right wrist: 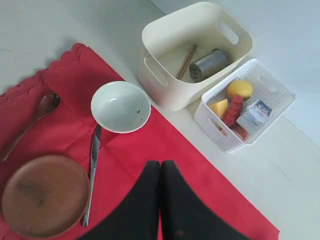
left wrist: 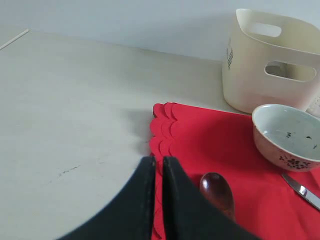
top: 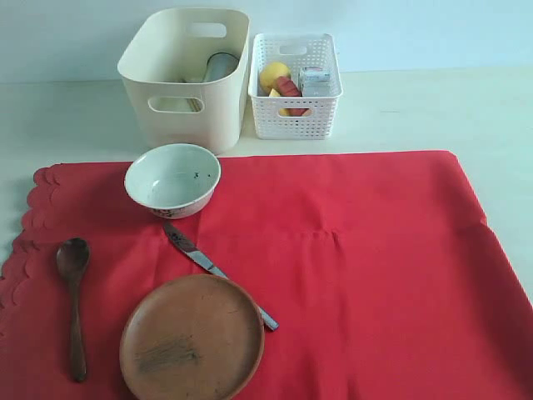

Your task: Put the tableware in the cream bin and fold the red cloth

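Left jaws nearly touching, right jaws pressed together, both empty. I worry: metal knife (top: pixel 208 267) lies against round brown plate (top: pixel 191 337) on red cloth (top: pixel 358 275); grabbing either could drag other, bunch cloth.

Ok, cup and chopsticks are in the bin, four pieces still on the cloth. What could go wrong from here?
1. The knife lies flat against the plate rim: lifting either may drag the other, and pinching it could bunch the red cloth.
2. The white basket stands right beside the cream bin, so a piece could drop into the wrong one.
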